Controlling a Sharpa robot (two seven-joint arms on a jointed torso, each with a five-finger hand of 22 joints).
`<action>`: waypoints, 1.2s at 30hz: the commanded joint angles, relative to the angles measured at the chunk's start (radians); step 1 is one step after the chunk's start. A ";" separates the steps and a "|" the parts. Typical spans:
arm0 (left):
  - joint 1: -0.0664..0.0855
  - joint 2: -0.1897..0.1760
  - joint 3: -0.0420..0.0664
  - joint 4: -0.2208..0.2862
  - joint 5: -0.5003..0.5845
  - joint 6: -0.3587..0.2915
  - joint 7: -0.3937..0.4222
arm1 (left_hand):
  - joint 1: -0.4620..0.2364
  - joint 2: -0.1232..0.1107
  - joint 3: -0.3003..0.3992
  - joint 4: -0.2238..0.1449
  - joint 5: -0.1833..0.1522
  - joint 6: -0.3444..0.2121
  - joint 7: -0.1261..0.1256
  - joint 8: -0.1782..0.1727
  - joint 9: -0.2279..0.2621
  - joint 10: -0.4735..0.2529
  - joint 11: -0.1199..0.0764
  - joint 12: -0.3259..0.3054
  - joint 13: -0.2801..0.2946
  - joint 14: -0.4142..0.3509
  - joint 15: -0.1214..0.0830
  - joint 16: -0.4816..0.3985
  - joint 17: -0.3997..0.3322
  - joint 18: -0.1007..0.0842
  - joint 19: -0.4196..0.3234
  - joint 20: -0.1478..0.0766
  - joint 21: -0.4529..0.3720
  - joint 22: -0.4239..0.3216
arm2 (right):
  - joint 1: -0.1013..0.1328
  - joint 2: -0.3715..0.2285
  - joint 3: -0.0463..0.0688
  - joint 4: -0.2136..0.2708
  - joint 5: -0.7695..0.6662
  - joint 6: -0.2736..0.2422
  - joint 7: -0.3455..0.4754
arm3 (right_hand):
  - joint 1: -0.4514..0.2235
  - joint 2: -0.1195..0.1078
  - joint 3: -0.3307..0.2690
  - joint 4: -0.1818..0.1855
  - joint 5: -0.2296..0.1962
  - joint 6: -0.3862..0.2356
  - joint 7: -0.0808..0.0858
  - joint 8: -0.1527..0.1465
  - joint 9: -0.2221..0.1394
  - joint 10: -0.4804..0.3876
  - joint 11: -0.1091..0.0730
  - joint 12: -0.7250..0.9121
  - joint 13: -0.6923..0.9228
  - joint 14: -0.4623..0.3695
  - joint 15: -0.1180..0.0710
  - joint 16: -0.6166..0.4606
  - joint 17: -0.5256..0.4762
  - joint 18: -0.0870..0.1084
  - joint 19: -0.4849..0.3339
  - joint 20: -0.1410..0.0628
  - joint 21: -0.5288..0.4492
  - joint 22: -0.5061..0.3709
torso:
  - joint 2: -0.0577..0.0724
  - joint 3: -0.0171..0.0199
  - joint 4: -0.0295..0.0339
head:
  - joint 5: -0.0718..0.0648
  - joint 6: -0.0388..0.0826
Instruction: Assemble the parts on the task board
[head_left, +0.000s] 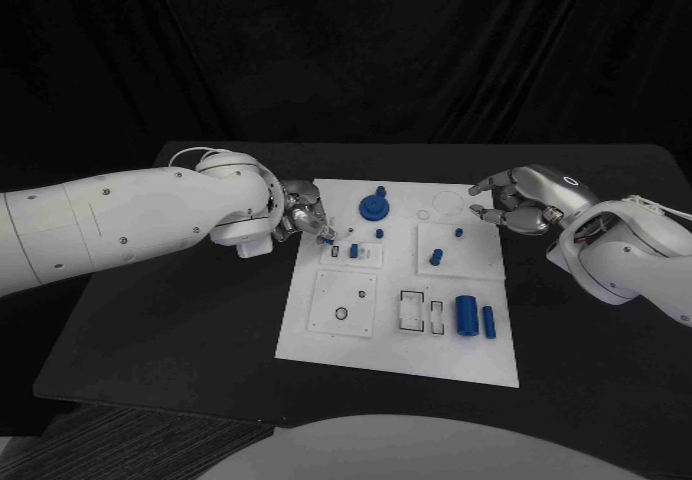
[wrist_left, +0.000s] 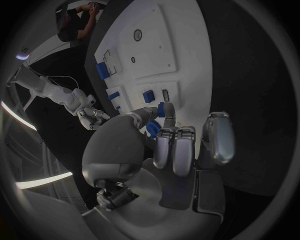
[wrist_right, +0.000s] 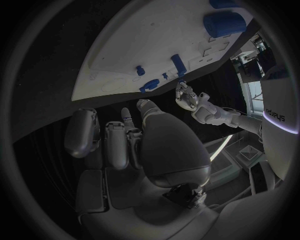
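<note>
Blue peg (head_left: 330, 237) pinched in the left hand (head_left: 302, 213), long axis roughly upright over the task board (head_left: 361, 340).

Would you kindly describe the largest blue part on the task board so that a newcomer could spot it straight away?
Start at the white task board in the middle of the black table and go to its near right area, towards the right hand's side. There a big blue cylinder lies on its side. A slimmer blue pin lies just beside it, and the cylinder is clearly thicker and longer.
</note>
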 joint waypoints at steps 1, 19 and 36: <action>-0.003 0.003 0.001 0.004 -0.050 -0.028 0.004 | -0.010 0.000 0.078 -0.079 -0.004 -0.001 -0.006 0.000 0.001 0.104 0.001 0.004 0.262 0.104 0.001 0.003 0.263 0.015 -0.005 0.002 -0.006 0.173 | -0.003 -0.001 0.000 0.002 -0.003 -0.013 -0.016 | 0.008 -0.001 0.005 -0.001 0.006 0.007 0.001 -0.005 -0.001 0.106 0.007 0.004 0.263 0.072 0.008 -0.006 0.110 0.006 -0.003 0.005 -0.004 0.151 | 0.000 -0.0012 -0.0014 | 0.002 0.000; -0.034 0.004 0.001 0.014 -0.069 -0.035 0.003 | -0.016 0.007 0.065 -0.075 -0.005 0.003 -0.007 0.001 0.001 0.104 0.000 0.004 0.262 0.104 0.000 0.003 0.263 0.014 -0.002 0.001 -0.004 0.174 | -0.005 -0.001 0.000 0.001 -0.003 -0.013 -0.019 | 0.008 -0.002 0.006 -0.002 0.007 0.006 0.001 -0.006 -0.002 0.106 0.007 0.004 0.263 0.071 0.007 -0.006 0.110 0.006 -0.004 0.005 -0.004 0.151 | 0.001 0.0002 -0.0005 | -0.001 0.000; -0.041 0.007 0.001 0.019 -0.069 -0.030 0.004 | -0.017 0.010 0.063 -0.074 -0.005 0.004 -0.008 0.001 0.001 0.104 -0.001 0.004 0.262 0.104 0.000 0.003 0.263 0.014 -0.001 0.001 -0.004 0.174 | -0.009 0.001 0.000 -0.001 -0.003 -0.013 -0.019 | 0.008 -0.002 0.006 -0.002 0.007 0.006 0.001 -0.006 -0.002 0.106 0.007 0.004 0.263 0.071 0.007 -0.006 0.110 0.006 -0.004 0.005 -0.004 0.151 | 0.001 -0.0004 -0.0001 | 0.001 0.000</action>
